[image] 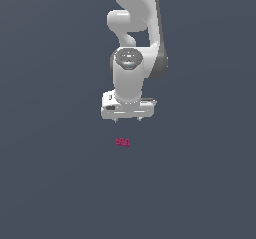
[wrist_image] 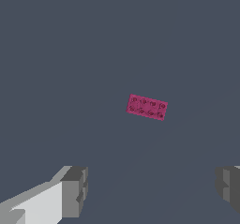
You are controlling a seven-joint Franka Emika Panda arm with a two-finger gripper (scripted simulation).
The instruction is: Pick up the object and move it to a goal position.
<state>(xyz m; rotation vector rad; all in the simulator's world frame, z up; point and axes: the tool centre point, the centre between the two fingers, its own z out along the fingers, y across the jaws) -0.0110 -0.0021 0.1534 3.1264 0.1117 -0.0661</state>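
The object, a tiny magenta-pink brick-like block (image: 122,142), lies flat on the dark grey surface. In the wrist view the block (wrist_image: 147,107) shows a studded top and lies slightly tilted. My white gripper (image: 128,119) hangs above the block and a little behind it, not touching it. In the wrist view my gripper (wrist_image: 152,190) is open, with its two grey fingertips (wrist_image: 75,190) far apart and nothing between them. The block lies ahead of the fingertips, apart from both.
The white arm (image: 135,43) rises behind the gripper. The dark grey surface (image: 50,183) extends all around, and no other object shows on it.
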